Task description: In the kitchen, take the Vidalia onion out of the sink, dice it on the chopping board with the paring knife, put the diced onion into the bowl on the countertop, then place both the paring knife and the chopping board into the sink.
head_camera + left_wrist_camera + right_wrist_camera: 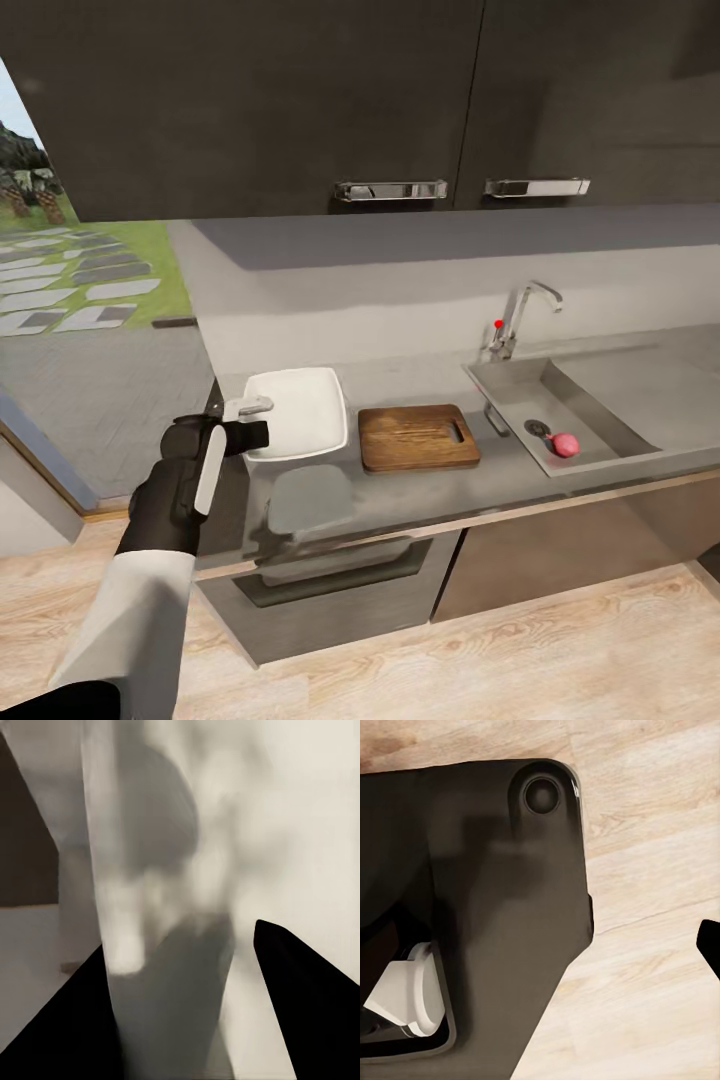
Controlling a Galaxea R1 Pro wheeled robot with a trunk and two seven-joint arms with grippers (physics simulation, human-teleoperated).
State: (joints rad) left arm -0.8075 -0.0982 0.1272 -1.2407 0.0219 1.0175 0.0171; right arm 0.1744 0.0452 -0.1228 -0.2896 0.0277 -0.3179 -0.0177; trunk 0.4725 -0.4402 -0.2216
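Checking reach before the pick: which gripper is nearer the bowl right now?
Left. The left gripper sits at the bowl, at its near left rim. The right wrist view looks down at the robot's dark base and pale wood floor, away from the countertop.

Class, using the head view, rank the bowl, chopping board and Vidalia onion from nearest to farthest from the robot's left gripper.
1. Bowl: right beside the left gripper.
2. Chopping board: mid-counter, right of the bowl.
3. Vidalia onion: in the sink, farthest right.
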